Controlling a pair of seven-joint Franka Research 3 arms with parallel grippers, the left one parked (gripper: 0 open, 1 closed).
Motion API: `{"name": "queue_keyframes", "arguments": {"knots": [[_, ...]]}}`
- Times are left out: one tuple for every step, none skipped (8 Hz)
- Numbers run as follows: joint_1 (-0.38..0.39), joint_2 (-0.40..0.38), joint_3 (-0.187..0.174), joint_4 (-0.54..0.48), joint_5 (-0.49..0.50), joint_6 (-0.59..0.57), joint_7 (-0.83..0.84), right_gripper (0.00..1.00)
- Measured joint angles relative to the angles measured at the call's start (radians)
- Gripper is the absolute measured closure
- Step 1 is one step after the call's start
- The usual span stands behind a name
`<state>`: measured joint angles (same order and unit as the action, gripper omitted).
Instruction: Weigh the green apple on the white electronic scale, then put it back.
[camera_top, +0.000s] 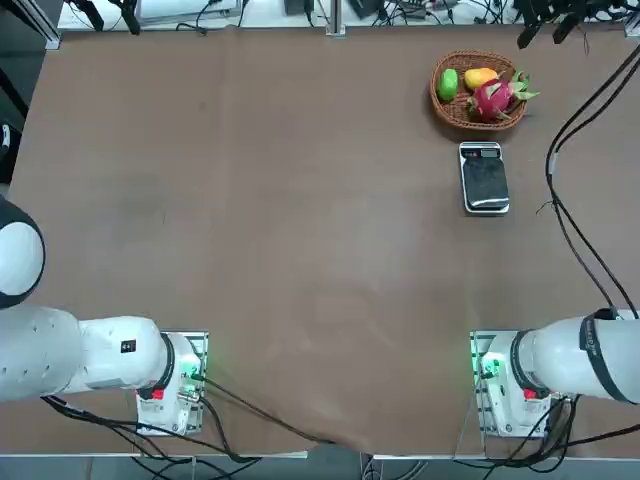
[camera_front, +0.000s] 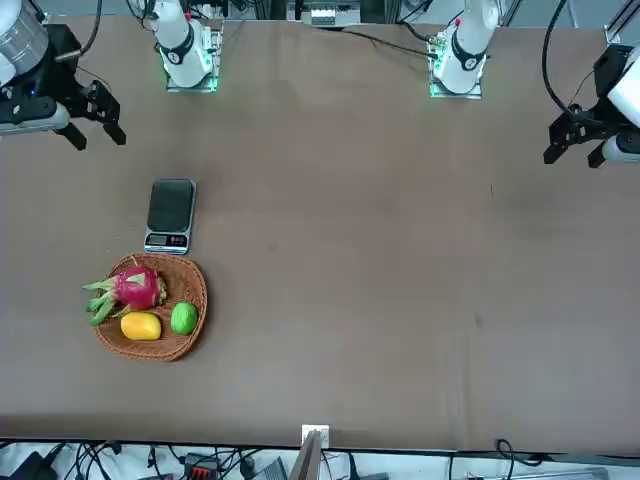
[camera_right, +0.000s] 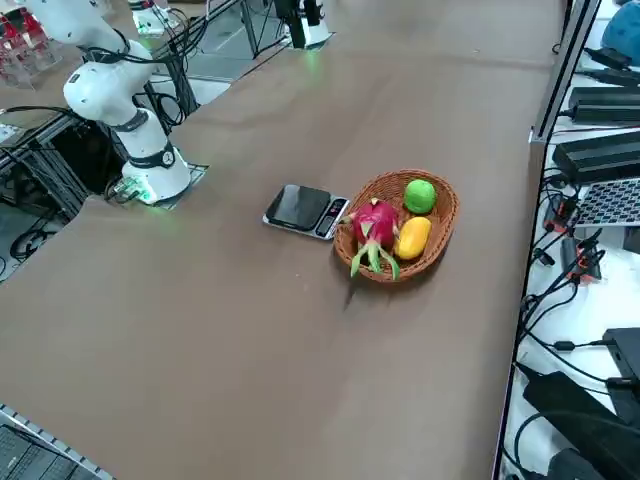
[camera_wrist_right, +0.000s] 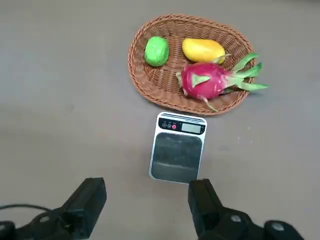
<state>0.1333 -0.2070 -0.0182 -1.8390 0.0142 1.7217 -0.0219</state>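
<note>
Your gripper (camera_wrist_right: 147, 212), wide open, empty, above the table; scale (camera_wrist_right: 177, 148) ahead; apple (camera_wrist_right: 157, 51) at basket's (camera_wrist_right: 145, 87) ten o'clock

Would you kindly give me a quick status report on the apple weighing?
Right gripper open, empty, high above the scale. Apple in basket beside the yellow fruit and dragon fruit. Scale top bare, nothing in the way.

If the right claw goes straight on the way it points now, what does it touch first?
Most likely the white electronic scale: in the wrist view it lies straight ahead of the open right claw, nearer than the basket holding the green apple. Depth is unclear.
</note>
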Motion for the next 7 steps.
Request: {"name": "queue_keyframes", "arguments": {"knots": [[0.000,0.000,0.000,0.002,0.000,-0.002,-0.004,0.00],[-0.001,0.000,-0.001,0.002,0.000,-0.005,-0.004,0.00],[-0.003,0.000,-0.003,0.002,0.000,-0.010,-0.004,0.00],[-0.004,0.000,-0.004,0.002,0.000,-0.014,-0.004,0.00],[-0.006,0.000,-0.004,0.002,0.000,-0.015,-0.004,0.00],[-0.009,0.000,-0.005,0.002,0.000,-0.016,0.000,0.00],[-0.012,0.000,-0.005,0.002,0.000,-0.017,0.012,0.00]]}}
